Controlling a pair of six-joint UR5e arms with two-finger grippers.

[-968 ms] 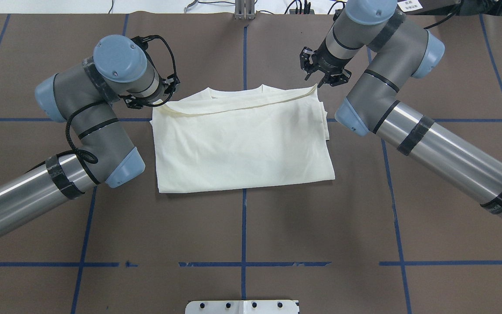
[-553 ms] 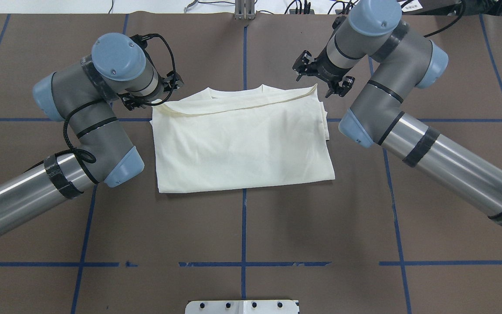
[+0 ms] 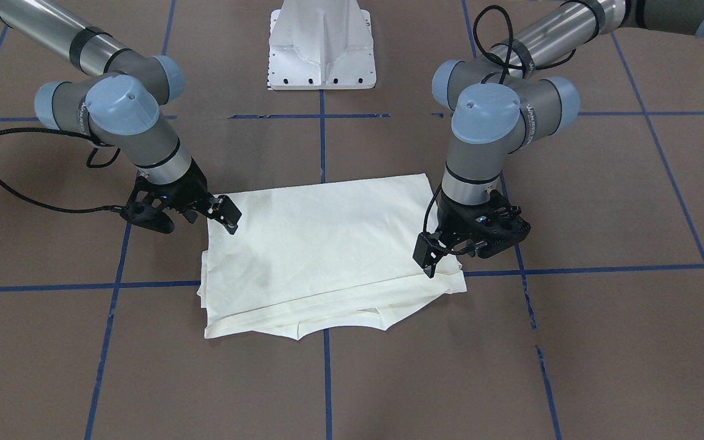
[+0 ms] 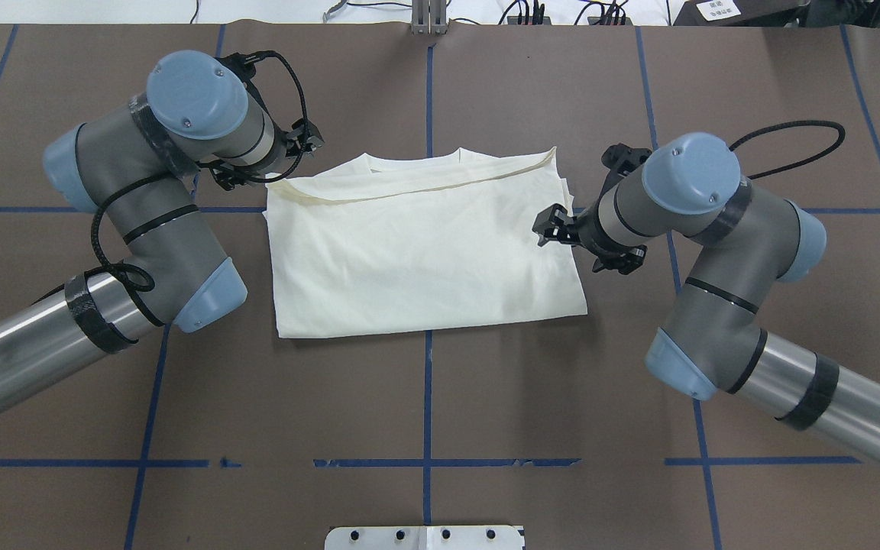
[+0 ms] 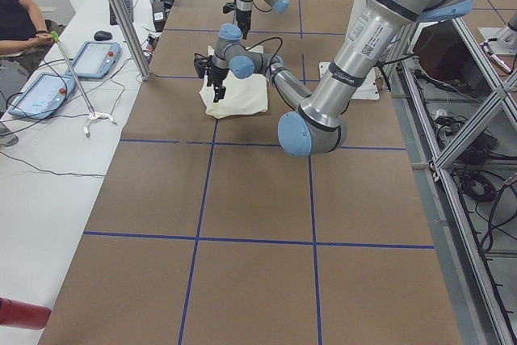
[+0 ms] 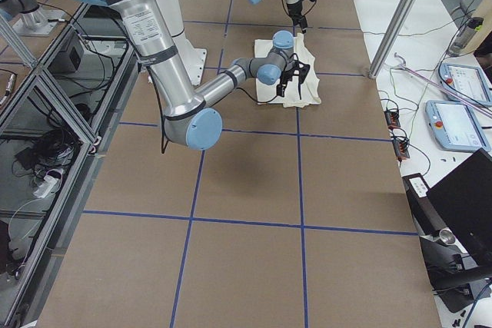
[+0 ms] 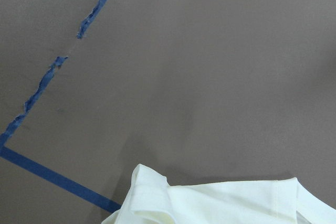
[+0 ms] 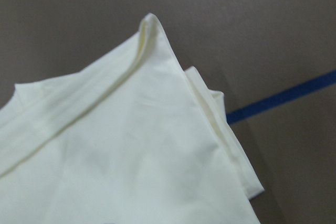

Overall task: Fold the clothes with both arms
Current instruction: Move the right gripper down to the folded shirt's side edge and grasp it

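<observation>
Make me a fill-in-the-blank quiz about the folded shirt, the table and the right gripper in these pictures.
1. The shirt lies on a brown table marked with ____ tape lines.
2. In the overhead view, the right gripper is near the shirt's ____ edge.
3. The shirt's neckline is on the side facing ____ from the robot's white pedestal.

Missing words: blue; right; away.

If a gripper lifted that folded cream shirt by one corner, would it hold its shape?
Probably not: the shirt lies in soft, wrinkled layers, so it would likely droop. Its stacked edges look loose, so the fold may fall open. It looks thin, probably light.
</observation>
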